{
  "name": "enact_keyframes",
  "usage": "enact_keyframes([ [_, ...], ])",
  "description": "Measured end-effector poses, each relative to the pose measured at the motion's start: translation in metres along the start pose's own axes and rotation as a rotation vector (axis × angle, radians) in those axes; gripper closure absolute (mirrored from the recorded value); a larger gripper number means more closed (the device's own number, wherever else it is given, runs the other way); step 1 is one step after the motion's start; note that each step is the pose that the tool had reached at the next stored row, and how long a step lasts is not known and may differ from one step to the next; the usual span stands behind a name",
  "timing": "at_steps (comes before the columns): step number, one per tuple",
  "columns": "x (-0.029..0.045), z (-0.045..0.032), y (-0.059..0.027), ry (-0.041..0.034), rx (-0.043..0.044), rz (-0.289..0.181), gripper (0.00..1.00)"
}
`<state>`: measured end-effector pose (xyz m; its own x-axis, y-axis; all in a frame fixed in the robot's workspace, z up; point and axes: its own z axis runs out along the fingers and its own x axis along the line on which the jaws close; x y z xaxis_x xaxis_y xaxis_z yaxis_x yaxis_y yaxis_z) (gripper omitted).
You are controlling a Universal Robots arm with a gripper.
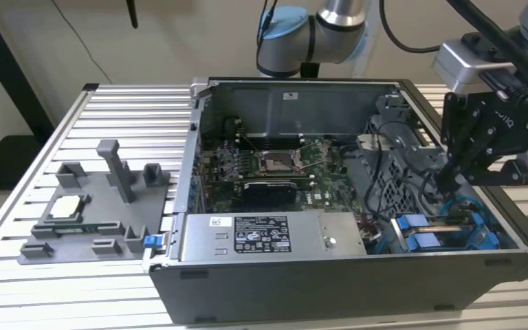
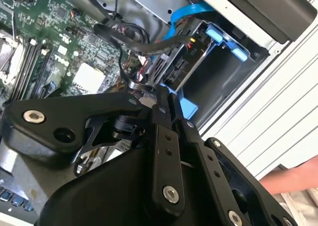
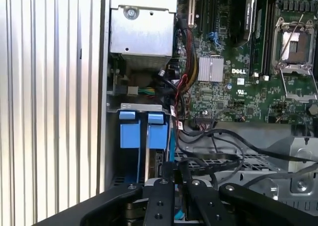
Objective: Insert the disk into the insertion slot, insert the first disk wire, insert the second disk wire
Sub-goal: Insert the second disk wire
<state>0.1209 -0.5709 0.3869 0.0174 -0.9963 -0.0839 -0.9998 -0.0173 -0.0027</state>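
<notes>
The disk (image 2: 179,69) sits in the insertion slot (image 1: 466,230) at the corner of the open computer case (image 1: 337,289), on the exterior view's right. It stands on edge. Its long axis runs from the blue end tab (image 3: 157,134), which faces the power supply (image 3: 141,30), back toward the gripper. In the second wrist view its dark connector end is the end nearest the gripper's fingers (image 2: 160,104). Beside it, on the side away from the motherboard (image 3: 233,72), lies the other blue-tabbed carrier (image 3: 129,131), parallel to it.

The gripper (image 2: 163,93) hangs just over the connector end of the disk, its fingertips drawn together. I cannot tell whether a plug is pinched between them. A thick black cable (image 2: 144,46) loops close past the tips, and a blue cable (image 2: 191,10) runs along the case wall behind the cage.

The case rests on a slatted metal table (image 1: 25,275). A grey fixture (image 1: 99,220) stands well apart on the exterior view's left. Part of a person's arm (image 2: 293,179) shows beyond the case.
</notes>
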Motion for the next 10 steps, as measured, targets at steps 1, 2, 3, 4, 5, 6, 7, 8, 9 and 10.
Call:
enact_keyframes([
  [1, 0.0006, 0.0002, 0.0002, 0.0000, 0.0003, 0.001, 1.00],
  [2, 0.0010, 0.0006, 0.0003, -0.0001, 0.0008, 0.003, 1.00],
  [3, 0.0014, 0.0010, 0.0003, -0.0002, 0.0013, 0.006, 1.00],
  [4, 0.0017, 0.0013, 0.0003, -0.0002, 0.0018, 0.008, 1.00],
  [5, 0.0020, 0.0016, 0.0003, -0.0001, 0.0025, 0.011, 1.00],
  [6, 0.0022, 0.0019, 0.0004, 0.0002, 0.0032, 0.013, 1.00],
  [7, 0.0025, 0.0022, 0.0004, 0.0002, 0.0040, 0.015, 1.00],
  [8, 0.0028, 0.0025, 0.0005, 0.0001, 0.0048, 0.017, 1.00],
  [9, 0.0032, 0.0029, 0.0008, 0.0001, 0.0056, 0.019, 1.00],
  [10, 0.0037, 0.0032, 0.0011, 0.0002, 0.0065, 0.020, 1.00],
])
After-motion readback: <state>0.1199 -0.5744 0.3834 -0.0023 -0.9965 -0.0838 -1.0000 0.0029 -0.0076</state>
